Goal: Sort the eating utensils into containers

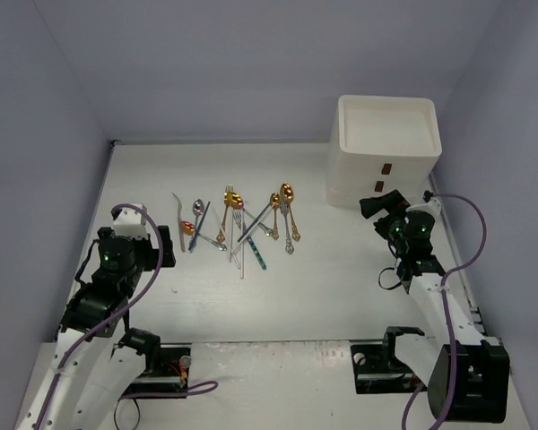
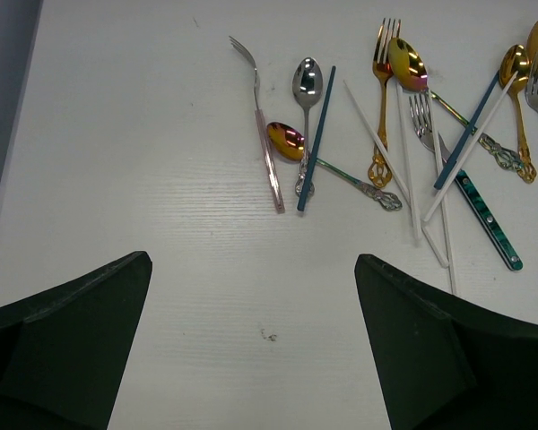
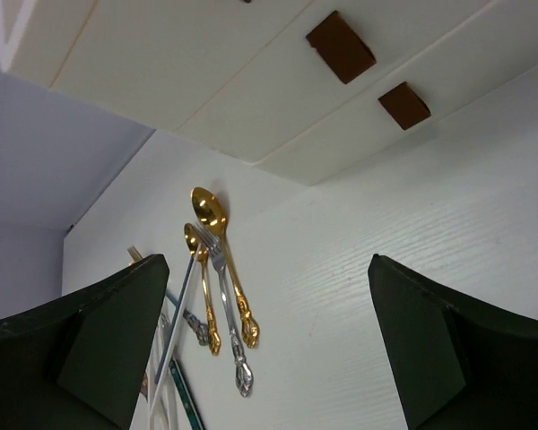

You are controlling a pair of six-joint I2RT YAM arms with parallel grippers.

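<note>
Top external view: left gripper [image 2: 253,269] stands fully spread and empty, short of the eating utensils [image 1: 238,224], which lie crossed in a pile mid-table [image 1: 341,296]. Risk: pinching one thin piece likely drags or flicks its neighbours. Right gripper [image 3: 269,264], also wide and empty, faces the cabinet [image 1: 386,152]. Its drawers [image 1: 377,177] look shut, and the small handles [image 3: 341,47] may slip.

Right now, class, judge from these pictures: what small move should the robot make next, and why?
Probably ease the open right gripper forward to a brown handle on the cabinet: its drawers look shut, and the utensils lie loose on the table.
</note>
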